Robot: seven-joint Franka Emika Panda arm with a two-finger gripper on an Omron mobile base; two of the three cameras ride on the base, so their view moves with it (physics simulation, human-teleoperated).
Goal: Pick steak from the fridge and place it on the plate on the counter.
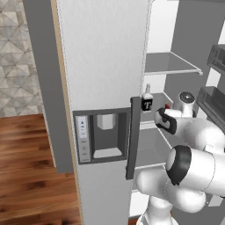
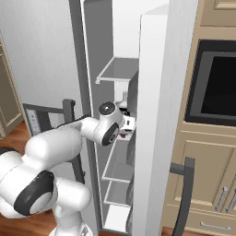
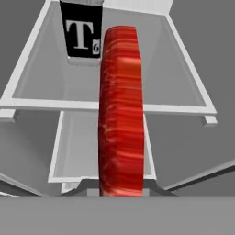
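The steak (image 3: pixel 120 110) stands edge-on in the hand view, a red marbled slab rising from the bottom centre in front of a grey shelf (image 3: pixel 114 106). My gripper (image 1: pixel 167 108) reaches into the open fridge (image 1: pixel 105 66) at middle-shelf height and is shut on the steak (image 1: pixel 167 106), a small red speck at its tip. From the right base view the gripper (image 2: pixel 125 132) sits between the fridge doors with the red steak (image 2: pixel 123 135) at it. The fingertips themselves are hidden. The plate and the counter are out of view.
A dark white-capped bottle marked "T" (image 3: pixel 82 32) stands on the shelf just behind the steak. Door bins (image 1: pixel 215 101) hang at right. The dispenser door's dark handle (image 1: pixel 133 136) is close to my arm. A wall oven (image 2: pixel 214 83) and beige drawers (image 2: pixel 221 198) lie right.
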